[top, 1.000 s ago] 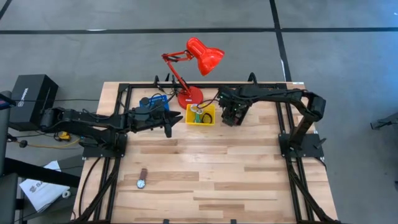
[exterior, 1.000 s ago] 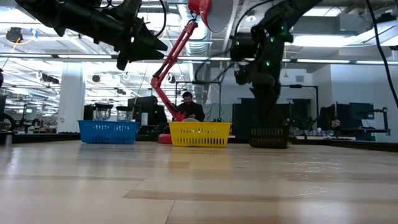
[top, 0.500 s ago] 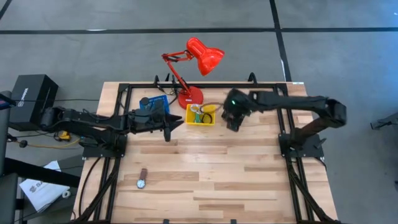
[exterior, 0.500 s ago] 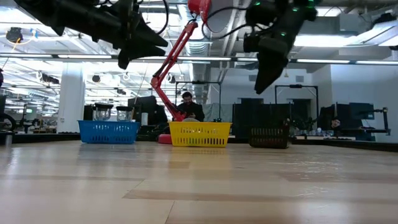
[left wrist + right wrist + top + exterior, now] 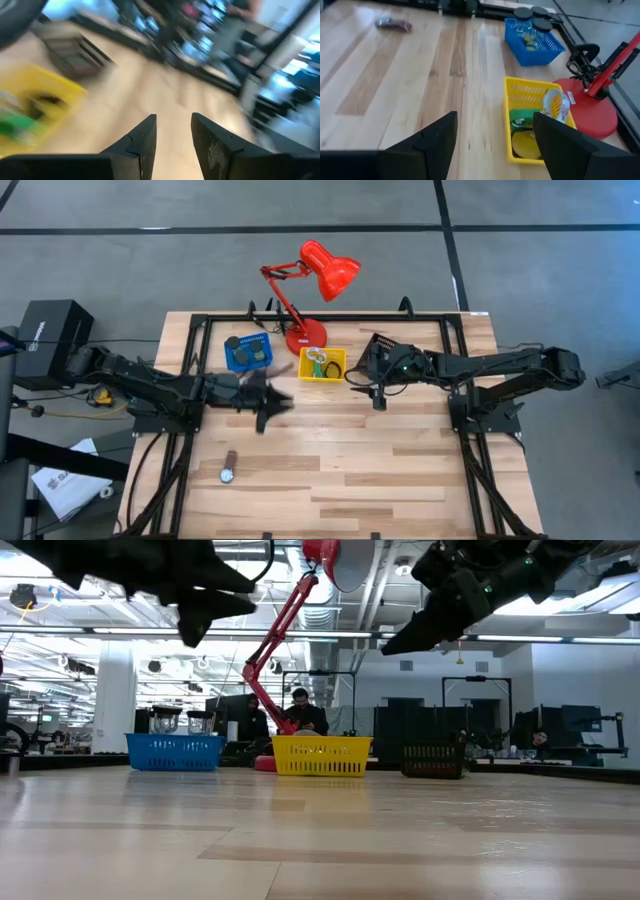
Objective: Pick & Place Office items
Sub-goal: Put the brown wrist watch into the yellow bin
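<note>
The wristwatch [image 5: 229, 471] lies alone on the bare table [image 5: 380, 470], well apart from the trays. The left gripper [image 5: 266, 402], narrowly parted and empty, probably heads for it; the right gripper [image 5: 377, 385], spread wide, hangs beside the yellow tray [image 5: 322, 376]

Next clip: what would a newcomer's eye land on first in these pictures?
The red lamp standing at the table's far edge, its shade hanging beyond the table. Beside its base sit a blue tray and a yellow tray, both holding small items. A lone wristwatch lies on bare wood near the front left, while the left gripper and the open right gripper hang above mid-table.
</note>
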